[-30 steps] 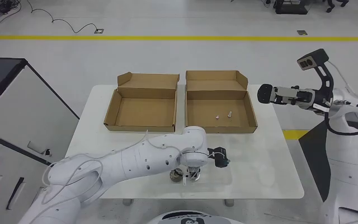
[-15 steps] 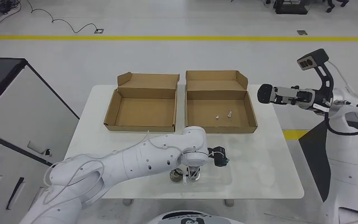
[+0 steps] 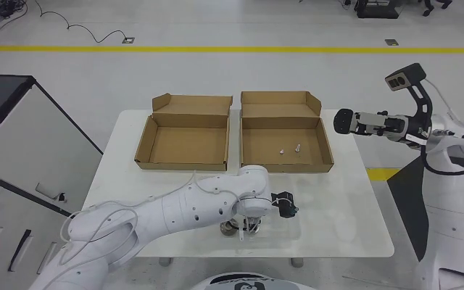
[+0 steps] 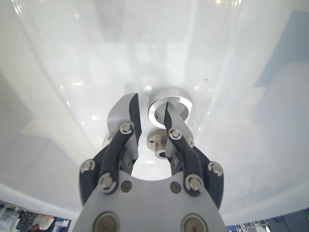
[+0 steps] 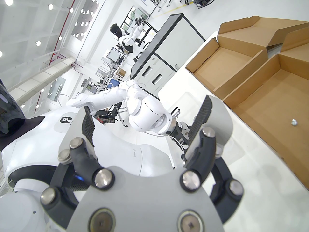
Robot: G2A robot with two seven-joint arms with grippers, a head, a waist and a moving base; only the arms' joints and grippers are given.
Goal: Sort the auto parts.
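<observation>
**Left jaws astride the ring wall, not yet closed**

We see the left jaws partly open with nothing in their grip. The inner finger (image 4: 175, 121) dips into the bore of the metal ring (image 4: 173, 92). The outer finger (image 4: 134, 114) stands outside the ring's wall, and a gap shows between its pad and the metal. The ring lies flat on the table (image 4: 72, 49). Just behind the fingertips, toward the wrist, sits a small flanged part (image 4: 152, 143), close beside the ring.

Well ahead of these jaws stand two open cardboard boxes, the left box (image 3: 188, 145) and the right box (image 3: 268, 141). The right box already holds two small parts (image 3: 296, 146). The right jaws hang wide open and empty, level with that box and just past the table's edge.

We judge the pinch risky. It would bear on one thin, curved, smooth wall, so the ring may swing or slip out once lifted. If the jaws close off-centre they could drag the ring into the flanged part and knock it aside.
</observation>
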